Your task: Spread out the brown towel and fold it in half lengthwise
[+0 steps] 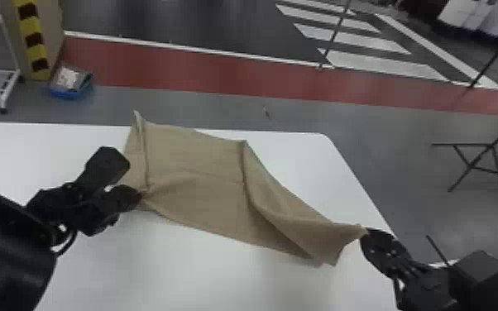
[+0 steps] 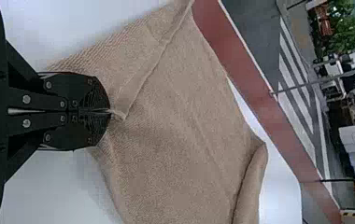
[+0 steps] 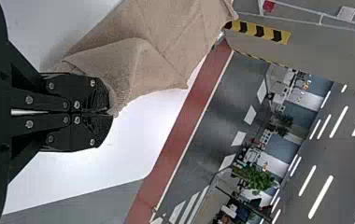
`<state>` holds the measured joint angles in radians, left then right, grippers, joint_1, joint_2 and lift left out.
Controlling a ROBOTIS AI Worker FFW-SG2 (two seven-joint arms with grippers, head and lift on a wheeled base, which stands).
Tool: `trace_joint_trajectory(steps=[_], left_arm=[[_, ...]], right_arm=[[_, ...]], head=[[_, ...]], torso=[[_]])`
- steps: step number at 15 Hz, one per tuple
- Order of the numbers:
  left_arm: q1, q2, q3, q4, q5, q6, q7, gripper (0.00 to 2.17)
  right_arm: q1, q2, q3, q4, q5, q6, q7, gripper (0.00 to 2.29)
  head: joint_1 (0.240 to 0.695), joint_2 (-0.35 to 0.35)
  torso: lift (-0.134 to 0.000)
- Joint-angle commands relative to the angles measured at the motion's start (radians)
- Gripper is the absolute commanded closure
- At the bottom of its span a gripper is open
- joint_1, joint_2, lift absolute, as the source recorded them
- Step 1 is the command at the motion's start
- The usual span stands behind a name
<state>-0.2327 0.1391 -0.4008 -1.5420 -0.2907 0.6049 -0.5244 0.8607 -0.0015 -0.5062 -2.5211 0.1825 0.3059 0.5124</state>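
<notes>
The left pincer [image 2: 110, 111] and right pincer [image 3: 112, 112] each grip an edge of the brown towel [image 1: 198, 173], stretched between them over the white counter [image 1: 178, 269]. Spreading looks partly done, folds remaining toward the counter's right corner; the lengthwise fold appears still to come.

Had a white desk [image 1: 302, 157] with a rounded corner in front, over grey floor [image 1: 384, 136]. Saw 1 red band [image 1: 219, 74] across it beyond the desk, edged in white, then darker ground with white stripes [image 1: 384, 64]. Noted a white wheeled rack [image 1: 6, 95] at far left, near a yellow-and-black strip [image 1: 35, 51], and a black stand [image 1: 471, 144] at right. Caught green foliage [image 3: 259, 179] and bright ceiling lights [image 3: 320, 196] farther off.
</notes>
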Motion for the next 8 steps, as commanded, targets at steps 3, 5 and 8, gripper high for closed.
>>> trace_joint_trajectory(steps=[3, 5, 8], left_arm=[[0.003, 0.002, 0.083, -0.043, 0.107, 0.082, -0.036, 1.23], [0.0, 0.002, 0.123, -0.043, 0.157, 0.14, -0.054, 1.23], [0.009, 0.007, 0.204, -0.055, 0.234, 0.207, -0.065, 1.23]], right_arm=[[-0.006, 0.002, 0.002, 0.007, 0.006, 0.0, 0.0, 1.68], [-0.006, 0.002, 0.0, 0.008, 0.009, 0.0, 0.0, 1.68], [-0.008, 0.002, -0.005, 0.013, 0.014, 0.0, 0.005, 1.68]], head=[[0.695, -0.35], [0.695, -0.35], [0.695, -0.35]], torso=[[-0.123], [-0.123], [-0.123]])
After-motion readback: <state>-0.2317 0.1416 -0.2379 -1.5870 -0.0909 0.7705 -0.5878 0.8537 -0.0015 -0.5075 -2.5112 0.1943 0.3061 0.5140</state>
